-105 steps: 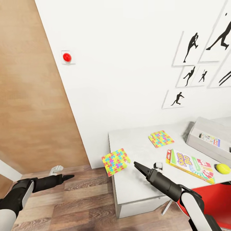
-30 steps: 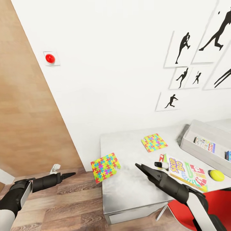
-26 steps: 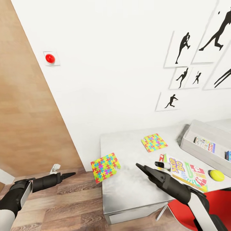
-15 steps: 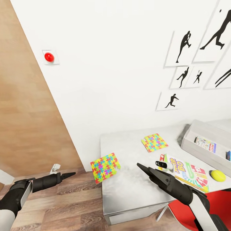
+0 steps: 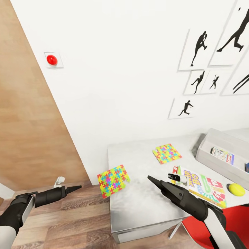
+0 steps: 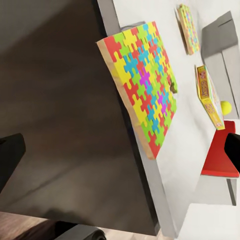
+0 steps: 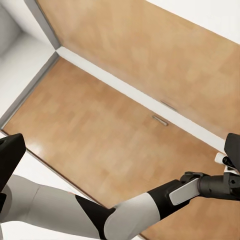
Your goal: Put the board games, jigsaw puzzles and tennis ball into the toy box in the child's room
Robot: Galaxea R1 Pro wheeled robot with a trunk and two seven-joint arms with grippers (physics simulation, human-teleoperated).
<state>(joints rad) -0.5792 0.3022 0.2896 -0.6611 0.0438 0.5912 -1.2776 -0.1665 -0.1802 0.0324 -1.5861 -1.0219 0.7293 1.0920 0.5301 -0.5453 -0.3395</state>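
Our right gripper [image 5: 152,180] hovers low over the bench [image 5: 138,204], empty. Its wrist view shows the two fingers spread to either side, though from the head they look like one point. In the last second it has barely stirred. Over the longer stretch the whole head view has slid sideways, so we read that as the camera turning, not the toys moving. The toys keep their layout among themselves. At 9 o'clock from the gripper the near puzzle [image 5: 113,180] hangs over the bench's end, partly unsupported. At 1 o'clock the far puzzle [image 5: 166,153] lies flat. At 3 o'clock is a small black-and-white thing [image 5: 176,177] we cannot identify, and just beyond it the game box [image 5: 204,186], then the ball [image 5: 236,189]. At 2 o'clock is the toy box [image 5: 214,166], with two games [image 5: 223,155] already inside. Our left gripper [image 5: 74,188] hangs over the floor [image 5: 79,221] at 8 o'clock from the near puzzle, likewise spread and empty. We judge we are settling into position. Two puzzles, one game and the ball remain, and the overhanging puzzle looks the likeliest to slip.
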